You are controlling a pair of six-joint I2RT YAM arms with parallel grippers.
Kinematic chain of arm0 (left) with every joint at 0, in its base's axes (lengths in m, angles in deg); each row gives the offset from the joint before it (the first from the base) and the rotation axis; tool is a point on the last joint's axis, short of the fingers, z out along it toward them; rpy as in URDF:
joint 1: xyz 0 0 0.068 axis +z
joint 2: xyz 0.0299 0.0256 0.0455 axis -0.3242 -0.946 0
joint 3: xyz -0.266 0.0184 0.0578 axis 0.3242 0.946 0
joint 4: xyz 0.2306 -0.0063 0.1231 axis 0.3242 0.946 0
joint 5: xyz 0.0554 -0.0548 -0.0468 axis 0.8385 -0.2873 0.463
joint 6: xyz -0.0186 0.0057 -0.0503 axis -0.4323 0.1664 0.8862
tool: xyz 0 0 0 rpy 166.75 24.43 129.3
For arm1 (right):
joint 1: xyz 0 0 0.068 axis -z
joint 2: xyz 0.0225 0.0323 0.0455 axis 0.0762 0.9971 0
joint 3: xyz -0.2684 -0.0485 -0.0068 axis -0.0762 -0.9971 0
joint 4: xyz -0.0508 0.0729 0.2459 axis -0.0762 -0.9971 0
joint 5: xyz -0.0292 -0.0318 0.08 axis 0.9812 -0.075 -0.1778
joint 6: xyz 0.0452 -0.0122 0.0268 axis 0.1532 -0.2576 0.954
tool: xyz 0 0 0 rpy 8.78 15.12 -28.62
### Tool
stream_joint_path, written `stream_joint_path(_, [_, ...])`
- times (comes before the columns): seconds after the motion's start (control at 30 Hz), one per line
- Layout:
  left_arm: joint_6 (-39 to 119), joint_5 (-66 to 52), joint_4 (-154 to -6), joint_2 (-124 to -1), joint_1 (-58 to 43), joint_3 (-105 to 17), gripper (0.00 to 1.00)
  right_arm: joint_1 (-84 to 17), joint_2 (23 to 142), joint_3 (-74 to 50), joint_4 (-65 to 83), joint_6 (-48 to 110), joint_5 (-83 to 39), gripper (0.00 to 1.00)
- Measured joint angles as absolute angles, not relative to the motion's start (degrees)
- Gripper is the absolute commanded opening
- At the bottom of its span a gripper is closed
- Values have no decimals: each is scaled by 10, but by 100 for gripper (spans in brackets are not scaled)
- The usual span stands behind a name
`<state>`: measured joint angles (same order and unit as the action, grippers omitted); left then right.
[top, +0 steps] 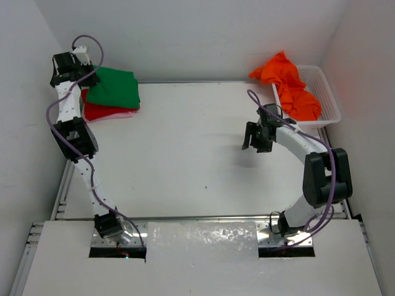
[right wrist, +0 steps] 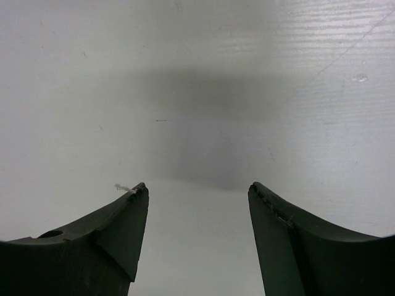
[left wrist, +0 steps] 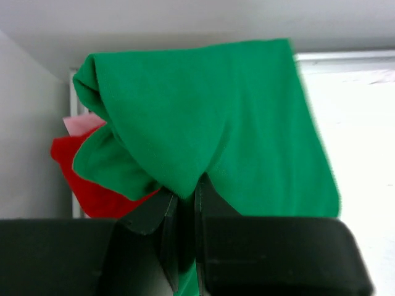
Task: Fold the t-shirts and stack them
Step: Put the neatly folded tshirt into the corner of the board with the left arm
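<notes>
At the bottom of the left wrist view, the left gripper [left wrist: 183,209] is seen nearly shut, with a fold of the green t-shirt [left wrist: 247,135] pinched between its jaws. Its arm is stretched to the top view's upper left, where that shirt is laid over the red t-shirt [left wrist: 86,179] and the pink t-shirt [left wrist: 83,125]. The right gripper [right wrist: 197,203] is held wide open and empty over the table [right wrist: 197,74]. The orange t-shirt [top: 290,86] is heaped in the white basket [top: 327,92] at upper right.

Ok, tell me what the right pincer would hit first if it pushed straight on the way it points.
The bare white table, most likely. The right pincer stands open and empty, and nothing else shows in its line. How far off the surface lies is hard to judge from this view.
</notes>
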<state>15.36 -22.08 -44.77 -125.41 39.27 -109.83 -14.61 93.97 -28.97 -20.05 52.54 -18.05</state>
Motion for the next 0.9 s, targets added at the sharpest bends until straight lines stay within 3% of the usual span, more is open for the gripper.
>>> stream_joint_path(0.2, [154,-219,-471,-1320,408,-1098,0,-146,960,-259,-211,523,-181,64])
stream_joint_path(0.23, [154,-213,-476,-1327,412,-1097,5,-146,965,-256,-212,523,-182,64])
stream_joint_path(0.27, [154,-208,-479,-1333,413,-1097,11,-146,969,-252,-214,523,-182,64])
stream_joint_path(0.37, [154,-188,-488,-1338,416,-1096,44,-146,980,-243,-218,523,-184,64])
stream_joint_path(0.47, [154,-155,-517,-1332,420,-1078,67,-146,988,-234,-222,523,-187,64])
stream_joint_path(0.5, [152,-142,-524,-1329,422,-1068,71,-146,990,-231,-223,523,-187,64])
stream_joint_path(0.9, [136,38,-534,-1298,425,-1014,74,-146,993,-173,-245,511,-198,65])
